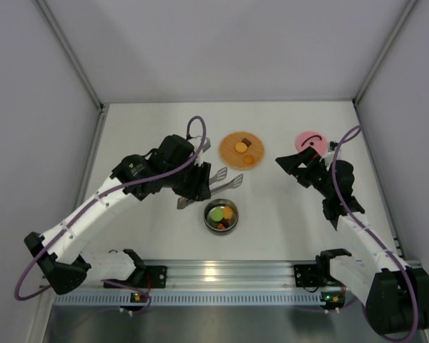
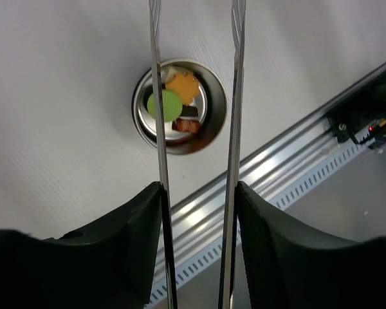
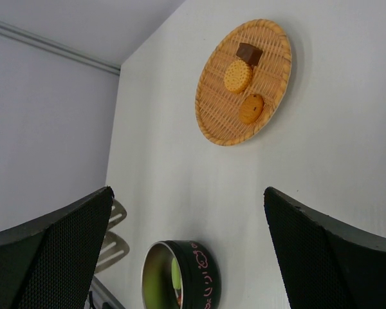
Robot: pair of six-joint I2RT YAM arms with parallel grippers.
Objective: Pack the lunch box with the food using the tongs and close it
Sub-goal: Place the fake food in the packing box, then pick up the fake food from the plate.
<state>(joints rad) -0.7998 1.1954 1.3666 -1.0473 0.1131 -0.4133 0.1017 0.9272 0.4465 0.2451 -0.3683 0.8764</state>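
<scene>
Left pincer point(image 2: 198, 190): partly closed on the tongs, one finger point(image 2: 132, 228) against the outside of each arm; it hangs over the bench point(image 1: 150, 128), just left of the box.
Tongs point(image 2: 235, 96): gripped partway along, the two arms apart; in the top view the scalloped tips point right and sit between the box and the plate.
Box point(image 2: 213, 125): shiny round bowl, upright and uncovered on the bench near the front rail, below the tongs.
Food point(image 2: 182, 87): an orange piece, a green round, a black piece and a brown one lie inside the box; a yellow, a brown and an orange piece lie on the plate.
Plate point(image 3: 270, 106): flat woven disc on the bench, beyond the box and apart from it.
Lid point(image 1: 307, 143): pink, black curved line marked on top, flat on the bench at far right, well apart from the box.
Right pincer point(image 3: 188, 193): spread wide and holding nothing, just beside the lid's near edge, facing the plate and box.
</scene>
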